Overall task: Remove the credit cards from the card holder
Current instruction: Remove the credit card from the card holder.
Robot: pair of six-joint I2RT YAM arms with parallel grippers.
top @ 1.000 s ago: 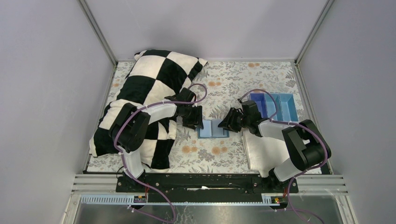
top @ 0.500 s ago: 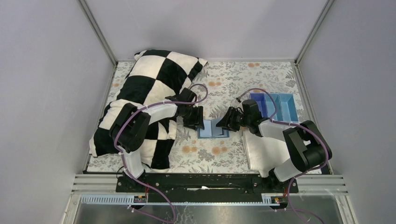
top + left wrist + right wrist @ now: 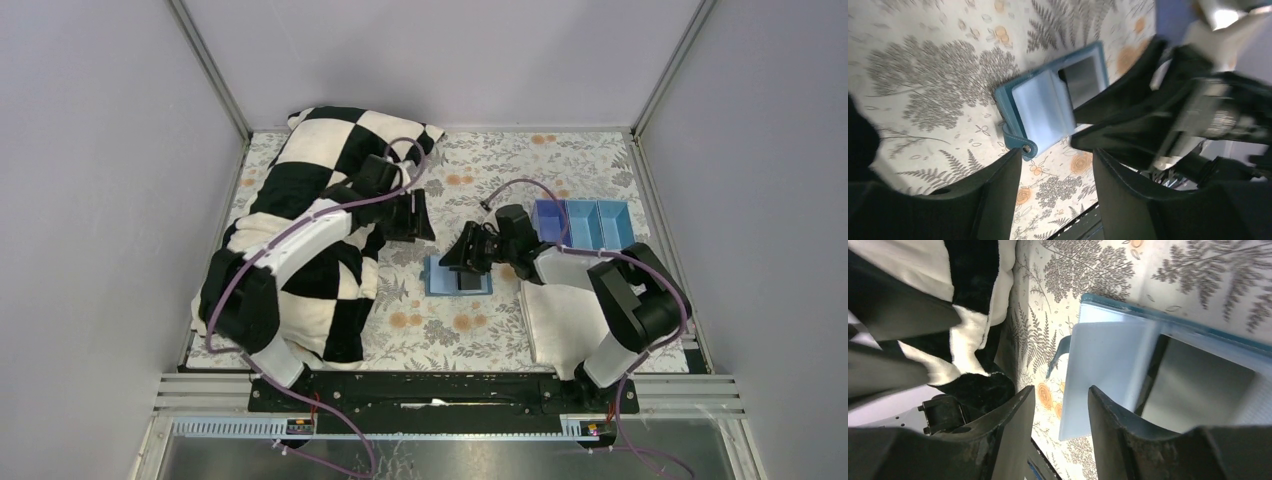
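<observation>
Since the earlier frame, the left hand has drawn back from the holder toward the pillow. The right hand has come forward over the holder's far edge. The holder now lies opened flat.

- Left hand: released, jaws apart, nothing between them. The holder lies ahead of its fingertips, apart from them.
- Right hand: jaws apart, gripping nothing that shows. The holder sits just beneath and ahead of it, with the pale flap nearest its fingertips.
- One dark card shows, still seated in its pocket, past the flap from the right hand. Whether others lie under it cannot be told.

Risks, as judged:
- Nothing pins the holder. A pull on the card would likely drag the light sleeve along instead of freeing the card.
- The card is thin and lies flush, so fingertips may pinch pocket and card together, or slip off its edge.
- The loose flap could fold back over the pocket if brushed.
- The pillow is close behind the left hand and could catch a returning arm.

Surface and room:
- The desk wears a floral cloth, soft enough to bunch under a sliding holder.
- A white cloth lies under the right arm, and a blue tray sits behind the right hand.
- Plain grey walls enclose three sides.
</observation>
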